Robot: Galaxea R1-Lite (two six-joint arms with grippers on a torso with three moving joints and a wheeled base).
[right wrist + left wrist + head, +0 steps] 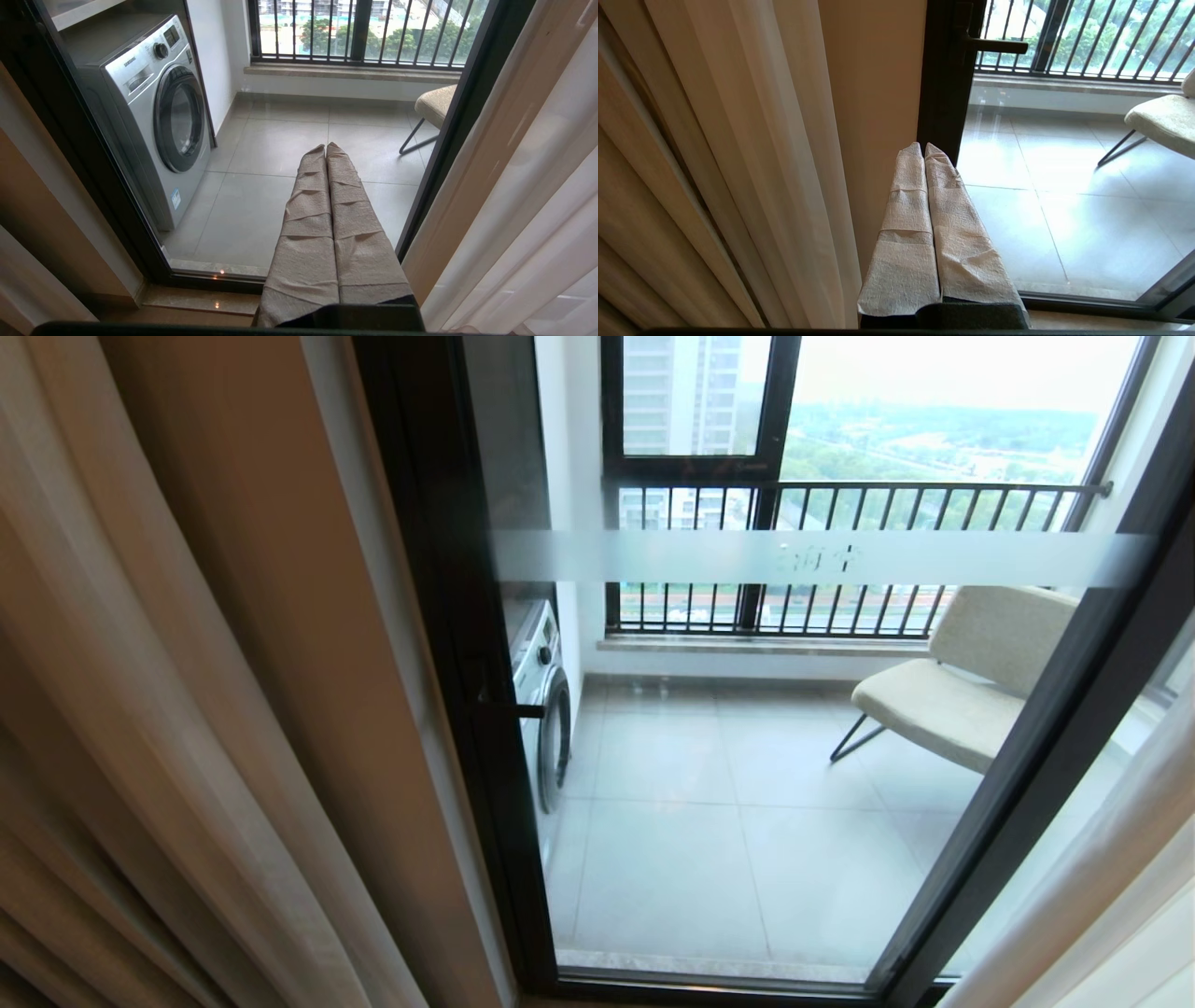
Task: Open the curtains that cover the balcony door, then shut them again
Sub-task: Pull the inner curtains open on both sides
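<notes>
Setting: indoor side of a glazed balcony door [747, 756]; tiled balcony floor [691, 821] beyond the glass, barred railing [840, 560] and greenery further out.
Curtains [187, 709]: drawn aside to both edges of the head view. Beige pleated panel bunched at left, with a white sheer in front of it; pale sheer [1102, 896] at right. Door glass between them stands uncovered.
Door detail: thick black frame, frosted white band [822, 558] across the panes, dark handle [509, 709] on the left stile.
Handling estimate: woven fabric looks soft and limp, fairly light, hanging in long folds; sheer likely slippery and prone to slide out of a pinch. Best hold judged to be the hemmed leading edge of the beige panel, gathered with the sheer, then pulled sideways along the rail.
Left tool [924, 147]: wrapped fingers pressed together, clenched on nothing; sits just beside the left curtain, near the black frame.
Right tool [325, 147]: likewise clenched, empty; points at the glass, right sheer close alongside.
Stage estimate: curtains read as open; closing not yet begun.
Surroundings: washing machine [154, 112] behind the glass at left, upholstered chair [962, 681] at right.
Hidden or unclear: curtain rail and hooks out of frame; bottom hems cut off; band logo too faint to read; neither arm shows in the head view.
</notes>
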